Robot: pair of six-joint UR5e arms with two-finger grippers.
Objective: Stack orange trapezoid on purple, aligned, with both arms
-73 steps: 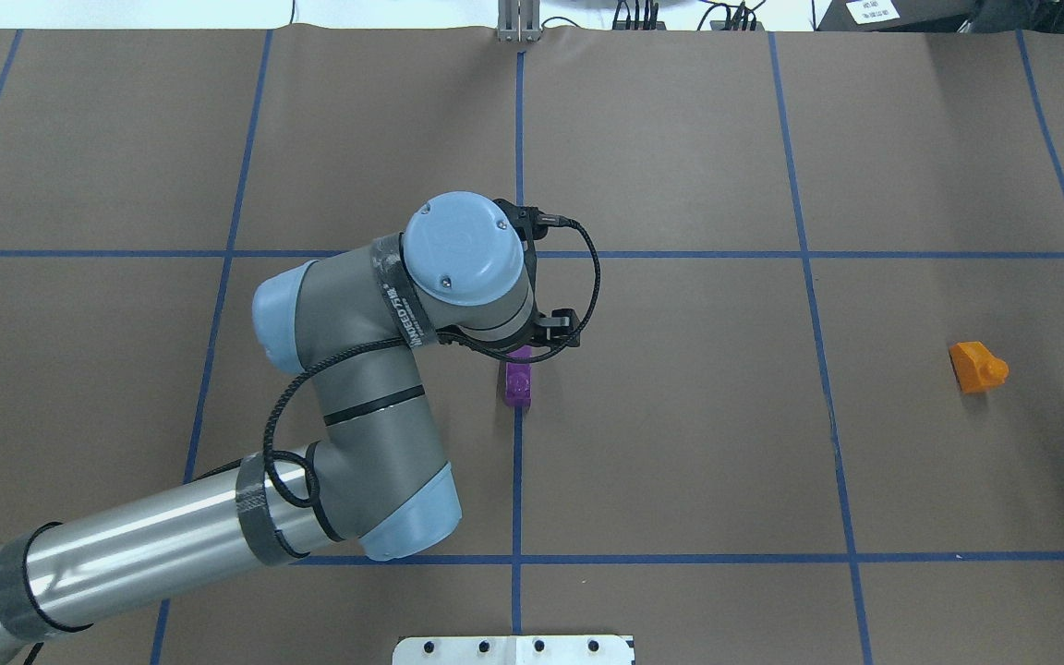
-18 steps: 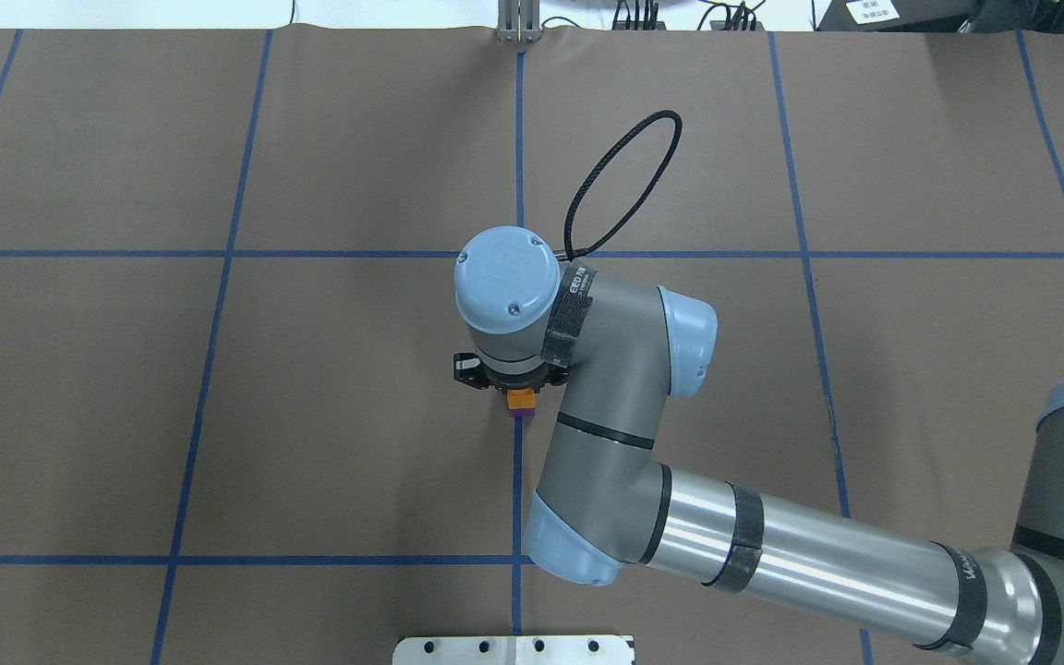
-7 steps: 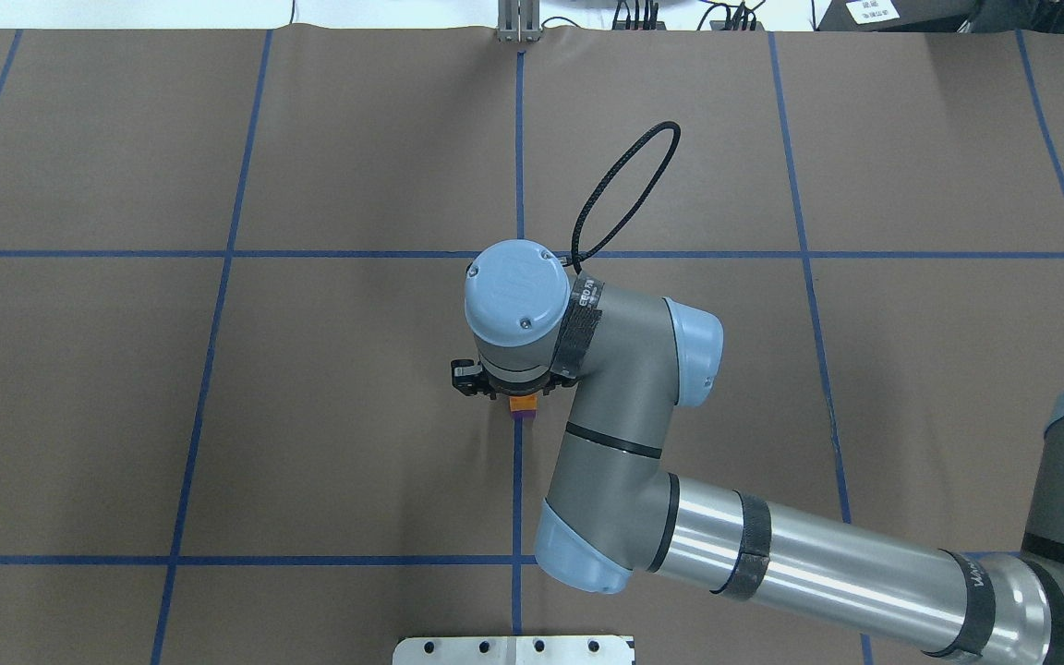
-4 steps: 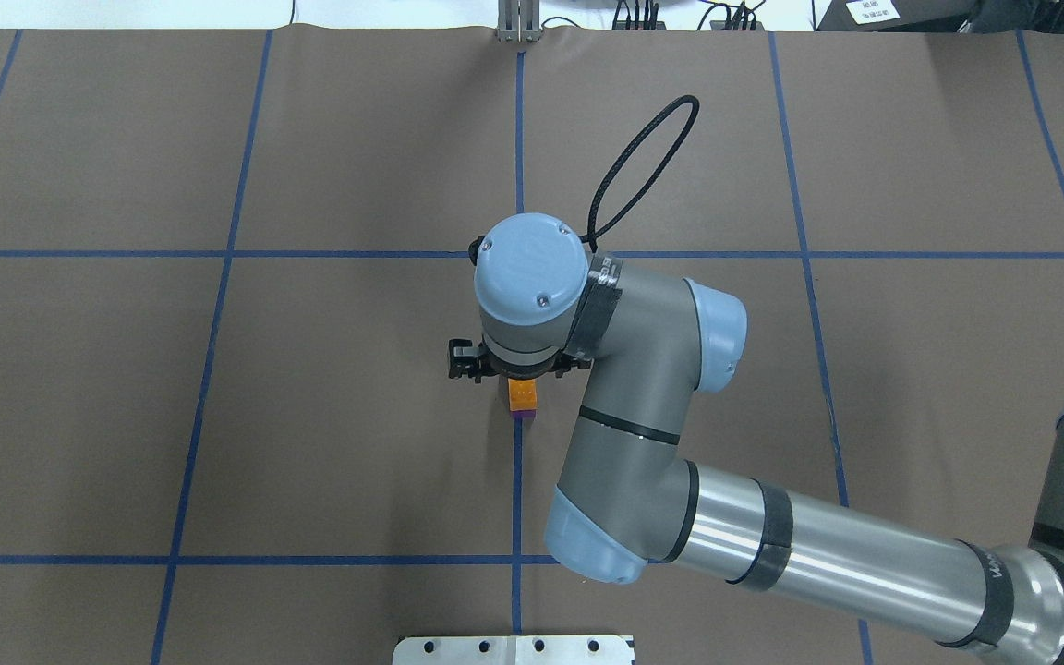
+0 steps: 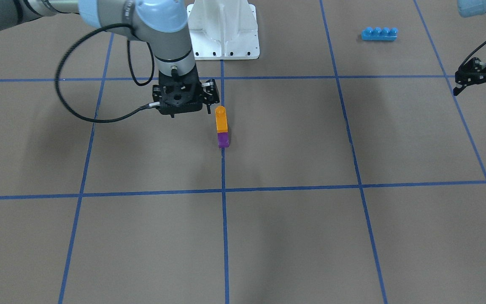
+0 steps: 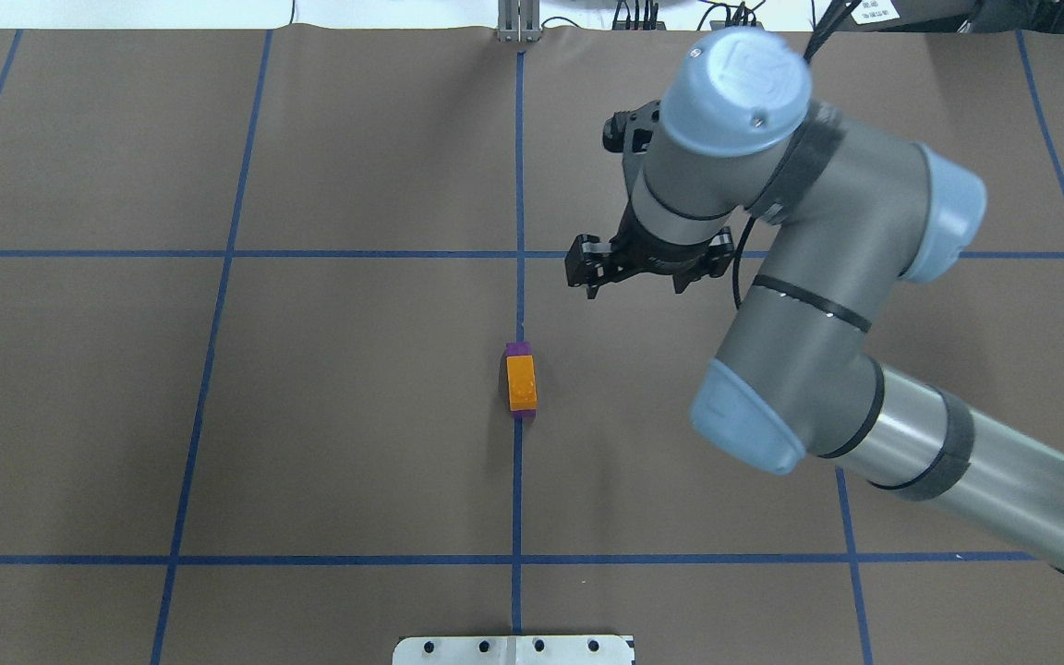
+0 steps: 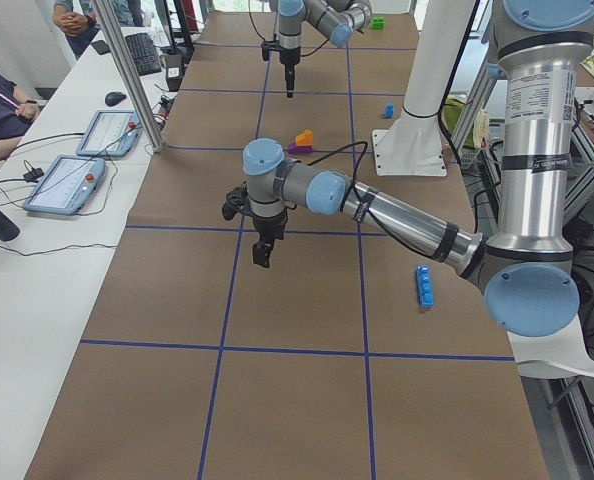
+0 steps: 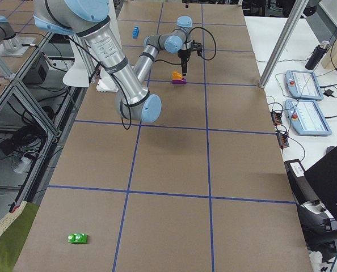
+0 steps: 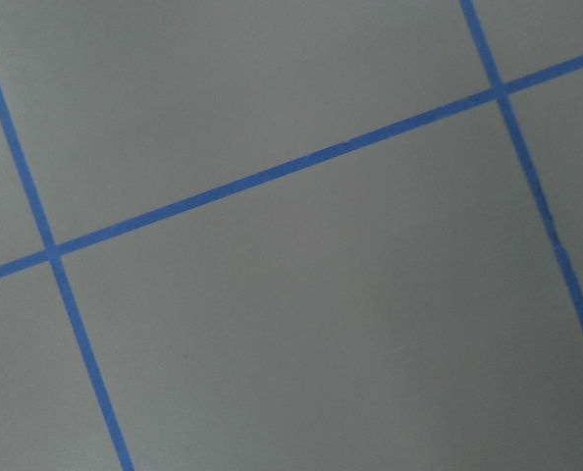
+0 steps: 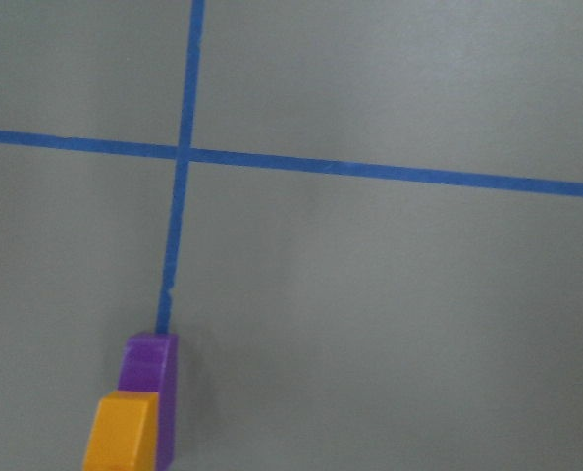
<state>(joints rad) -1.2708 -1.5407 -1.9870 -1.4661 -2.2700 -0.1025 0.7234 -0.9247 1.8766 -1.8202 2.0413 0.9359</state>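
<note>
The orange trapezoid sits on top of the purple block at the table's middle, on a blue tape line. In the front view the orange block stands stud up on the purple one, their sides in line. My right gripper hangs raised, behind and to the right of the stack, empty and apparently open; it also shows in the front view. Its wrist view shows the stack at the lower left. My left gripper hovers far off, open and empty.
A long blue four-stud brick lies near the white base pedestal. A small blue block and a green block lie far from the stack. Operators' desks with tablets line the far side.
My right gripper has left the orange block on the purple one, risen, and swung away toward the back right. The stack stands alone.
</note>
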